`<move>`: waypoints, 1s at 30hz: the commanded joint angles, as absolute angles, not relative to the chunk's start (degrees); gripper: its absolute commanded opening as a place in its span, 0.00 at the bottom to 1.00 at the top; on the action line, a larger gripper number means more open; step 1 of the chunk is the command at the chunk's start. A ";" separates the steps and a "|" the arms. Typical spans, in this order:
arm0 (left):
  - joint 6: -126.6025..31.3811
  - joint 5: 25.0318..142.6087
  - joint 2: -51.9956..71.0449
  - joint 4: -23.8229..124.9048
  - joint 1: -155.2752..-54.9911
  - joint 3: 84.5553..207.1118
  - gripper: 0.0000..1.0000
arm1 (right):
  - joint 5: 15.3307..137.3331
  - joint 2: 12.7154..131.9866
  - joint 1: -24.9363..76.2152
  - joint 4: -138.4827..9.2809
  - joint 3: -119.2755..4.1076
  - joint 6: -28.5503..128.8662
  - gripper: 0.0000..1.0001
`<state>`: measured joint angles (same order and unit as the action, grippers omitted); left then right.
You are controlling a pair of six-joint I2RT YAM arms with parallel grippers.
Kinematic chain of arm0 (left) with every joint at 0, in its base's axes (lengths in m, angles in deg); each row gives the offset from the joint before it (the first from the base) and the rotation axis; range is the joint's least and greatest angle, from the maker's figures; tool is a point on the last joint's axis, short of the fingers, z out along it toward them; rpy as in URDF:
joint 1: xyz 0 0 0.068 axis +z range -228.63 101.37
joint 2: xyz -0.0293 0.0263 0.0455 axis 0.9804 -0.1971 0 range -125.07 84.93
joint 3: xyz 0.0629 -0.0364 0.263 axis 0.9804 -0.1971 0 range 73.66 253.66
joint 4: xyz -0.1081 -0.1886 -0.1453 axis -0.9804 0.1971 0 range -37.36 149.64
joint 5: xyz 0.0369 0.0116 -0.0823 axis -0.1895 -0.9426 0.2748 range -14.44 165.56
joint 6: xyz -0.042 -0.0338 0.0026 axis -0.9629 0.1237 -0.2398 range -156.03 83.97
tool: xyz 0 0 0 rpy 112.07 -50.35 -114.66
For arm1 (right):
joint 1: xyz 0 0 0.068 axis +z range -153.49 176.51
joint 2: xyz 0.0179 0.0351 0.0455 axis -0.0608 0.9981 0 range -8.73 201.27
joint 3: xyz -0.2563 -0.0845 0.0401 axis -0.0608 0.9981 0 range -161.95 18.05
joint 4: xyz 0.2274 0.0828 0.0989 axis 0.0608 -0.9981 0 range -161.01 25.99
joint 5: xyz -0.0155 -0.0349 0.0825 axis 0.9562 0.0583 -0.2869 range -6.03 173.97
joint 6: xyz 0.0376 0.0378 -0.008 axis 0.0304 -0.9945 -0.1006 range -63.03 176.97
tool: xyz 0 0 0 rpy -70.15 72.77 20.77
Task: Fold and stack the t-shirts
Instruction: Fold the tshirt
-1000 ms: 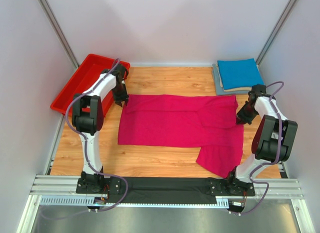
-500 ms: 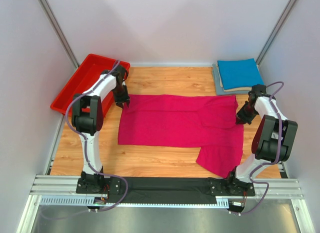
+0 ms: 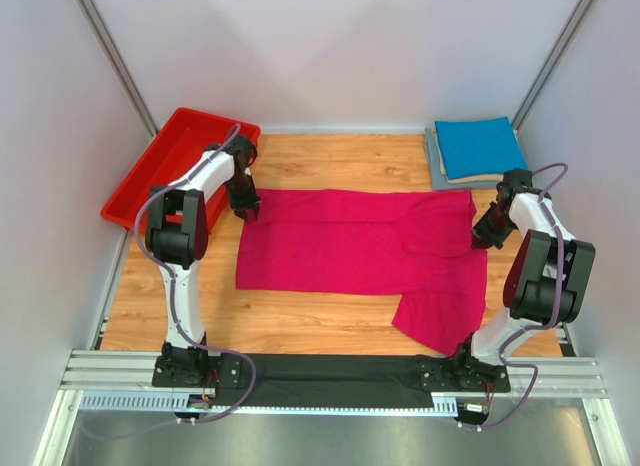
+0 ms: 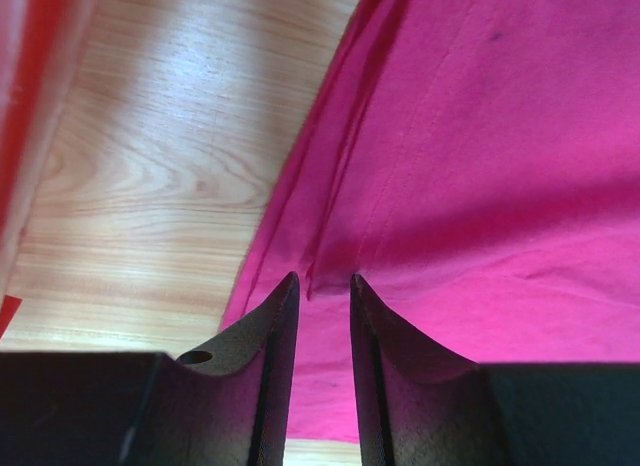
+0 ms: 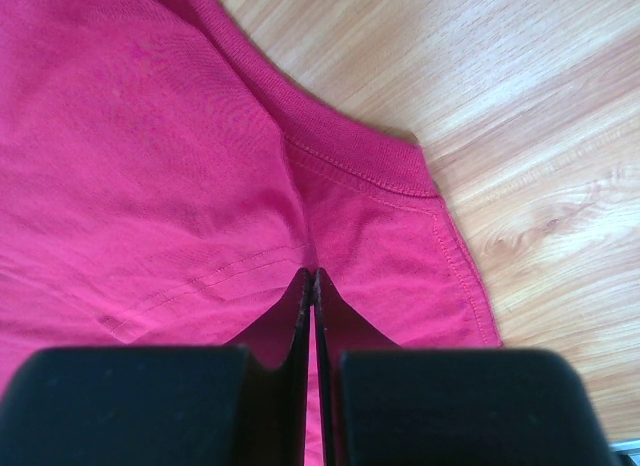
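The magenta-pink t-shirt (image 3: 360,251) lies spread across the wooden table, one sleeve hanging toward the near right. My left gripper (image 3: 248,210) is low over its far left corner. In the left wrist view the left gripper (image 4: 322,281) has its jaws a little apart, with the shirt's rumpled edge (image 4: 330,206) just beyond the tips. My right gripper (image 3: 481,237) is at the shirt's right edge. In the right wrist view the right gripper (image 5: 312,273) is shut, with cloth (image 5: 200,166) puckering into its tips near the collar band (image 5: 350,166). A folded blue t-shirt (image 3: 478,146) tops a stack with a grey one (image 3: 433,154) at the back right.
A red plastic bin (image 3: 150,171) stands at the back left, close beside my left arm. White walls and metal posts close in the table on three sides. Bare wood (image 3: 340,161) shows behind the pink shirt and along its front.
My left gripper has shifted slightly at the shirt's far left corner. The right arm and the shirt have hardly moved.
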<state>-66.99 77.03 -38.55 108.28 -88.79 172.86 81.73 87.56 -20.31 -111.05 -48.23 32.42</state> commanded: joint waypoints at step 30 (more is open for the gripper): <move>-68.90 76.00 -38.82 105.73 -89.00 172.19 0.21 | 81.60 84.88 -21.07 -111.11 -48.92 33.68 0.00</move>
